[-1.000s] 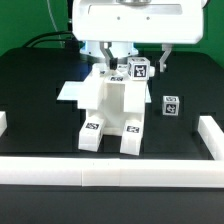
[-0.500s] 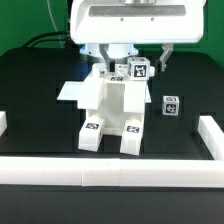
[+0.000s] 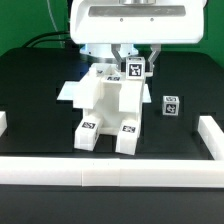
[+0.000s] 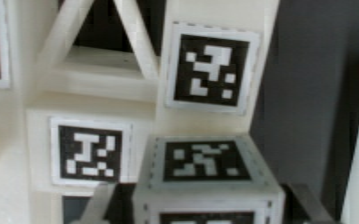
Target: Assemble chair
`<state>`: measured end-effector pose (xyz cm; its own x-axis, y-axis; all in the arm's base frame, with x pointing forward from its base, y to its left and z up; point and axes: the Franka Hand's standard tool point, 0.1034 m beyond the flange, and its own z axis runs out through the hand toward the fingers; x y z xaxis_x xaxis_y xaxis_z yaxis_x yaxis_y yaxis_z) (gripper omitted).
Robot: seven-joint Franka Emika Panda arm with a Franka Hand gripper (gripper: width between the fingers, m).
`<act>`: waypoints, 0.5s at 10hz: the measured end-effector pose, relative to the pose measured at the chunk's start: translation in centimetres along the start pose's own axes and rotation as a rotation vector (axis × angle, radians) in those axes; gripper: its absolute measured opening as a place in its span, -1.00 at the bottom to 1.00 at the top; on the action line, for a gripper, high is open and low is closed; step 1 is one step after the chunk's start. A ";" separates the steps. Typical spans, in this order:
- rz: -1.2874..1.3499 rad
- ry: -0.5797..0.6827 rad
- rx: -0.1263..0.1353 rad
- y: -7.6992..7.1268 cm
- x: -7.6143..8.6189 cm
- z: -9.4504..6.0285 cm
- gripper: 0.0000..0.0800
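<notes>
The partly built white chair (image 3: pixel 105 100) stands mid-table on two blocky tagged feet (image 3: pixel 88 130), tilted a little. A thin flat white piece (image 3: pixel 70 92) lies on the table behind it, toward the exterior view's left. My gripper (image 3: pixel 133 60) reaches down behind its top and is shut on the chair's upper tagged block (image 3: pixel 135 69). In the wrist view that block (image 4: pixel 202 190) fills the space between my gripper (image 4: pixel 213 202) fingers, with a dark finger (image 4: pixel 307 200) pressed against its side. Tagged white posts (image 4: pixel 211 70) of the chair rise beyond it.
A small loose tagged white cube (image 3: pixel 171 105) sits on the black table to the exterior view's right of the chair. White border rails run along the front (image 3: pixel 110 170) and the right (image 3: pixel 208 135), with a short end at the left (image 3: pixel 3 122).
The jaws have closed from open onto the chair's upper block. The chair has shifted and tipped slightly, its feet moving toward the exterior view's left and front.
</notes>
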<state>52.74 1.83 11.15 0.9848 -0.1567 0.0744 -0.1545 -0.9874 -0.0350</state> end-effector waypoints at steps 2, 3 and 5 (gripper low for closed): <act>0.156 -0.001 0.000 0.0 0.0 0.0 -0.32; 0.275 0.000 0.012 0.0 -0.1 0.1 -0.32; 0.514 0.013 0.041 0.2 0.0 0.2 -0.32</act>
<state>52.76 1.60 10.91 0.7812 -0.6223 0.0495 -0.6150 -0.7809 -0.1093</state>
